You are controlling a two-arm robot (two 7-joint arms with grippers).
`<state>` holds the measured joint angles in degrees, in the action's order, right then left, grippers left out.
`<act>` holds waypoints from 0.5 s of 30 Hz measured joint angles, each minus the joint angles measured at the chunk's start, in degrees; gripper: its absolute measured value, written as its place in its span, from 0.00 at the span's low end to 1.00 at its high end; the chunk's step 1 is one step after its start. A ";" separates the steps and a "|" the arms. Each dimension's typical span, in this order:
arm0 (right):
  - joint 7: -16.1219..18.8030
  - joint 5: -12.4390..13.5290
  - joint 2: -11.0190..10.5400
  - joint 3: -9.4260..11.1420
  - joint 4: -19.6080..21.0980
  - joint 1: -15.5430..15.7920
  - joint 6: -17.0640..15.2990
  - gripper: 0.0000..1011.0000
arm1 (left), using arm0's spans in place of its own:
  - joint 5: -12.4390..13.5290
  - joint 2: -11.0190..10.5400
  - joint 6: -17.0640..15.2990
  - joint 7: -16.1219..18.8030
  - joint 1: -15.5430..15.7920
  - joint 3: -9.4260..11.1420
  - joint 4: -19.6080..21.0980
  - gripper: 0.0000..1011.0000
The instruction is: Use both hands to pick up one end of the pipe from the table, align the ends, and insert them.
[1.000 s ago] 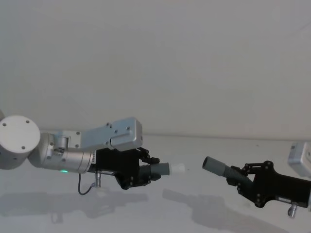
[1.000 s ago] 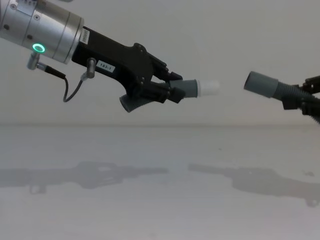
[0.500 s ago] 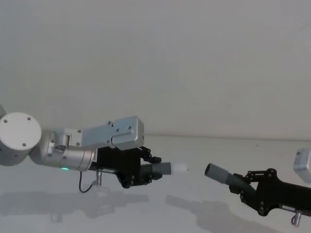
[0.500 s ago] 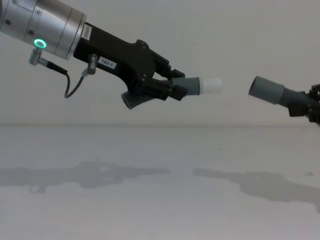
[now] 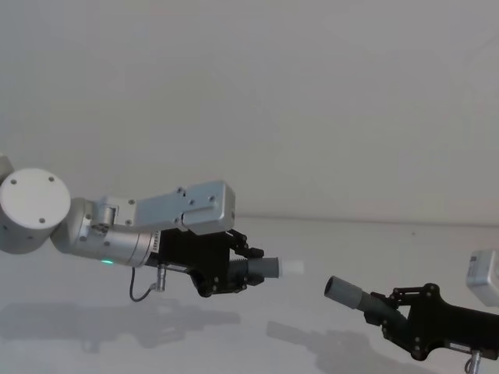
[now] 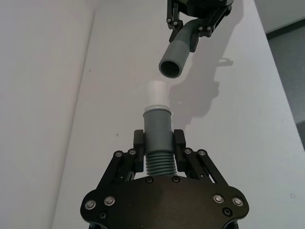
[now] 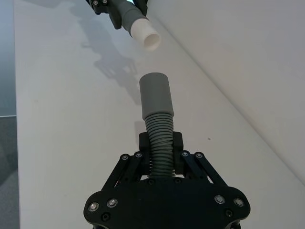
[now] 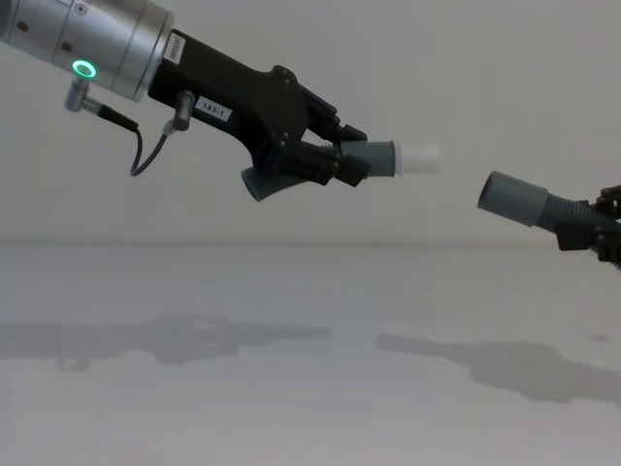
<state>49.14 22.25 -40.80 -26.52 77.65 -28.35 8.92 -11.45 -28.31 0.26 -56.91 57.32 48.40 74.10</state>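
The pipe [image 8: 380, 158]: above the table [image 8: 291, 408] our left gripper [image 5: 243, 269] clamps the plug piece [image 5: 267, 269], right gripper [image 5: 385, 304] the socket piece [image 5: 347, 291], facing for insertion, seemingly offset.

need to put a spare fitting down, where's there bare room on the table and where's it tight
The table below both raised arms is bare back to the wall; only shadows lie there. Tight spot: the air gap between the white-tipped piece in the left gripper and the socket piece in the right gripper.
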 joint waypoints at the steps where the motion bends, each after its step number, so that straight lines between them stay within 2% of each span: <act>1: -0.01 0.04 -0.01 -0.05 0.00 0.00 0.01 0.24 | -0.10 0.16 0.22 -0.34 0.27 0.16 -0.36 0.32; 15: -0.01 0.70 -0.20 -0.53 0.04 -0.38 0.36 0.24 | -1.15 2.04 2.16 -3.29 2.22 1.69 -4.00 0.32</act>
<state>49.13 22.95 -41.00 -27.05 77.69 -28.73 9.28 -12.60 -26.27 2.42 -60.20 59.54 50.09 70.10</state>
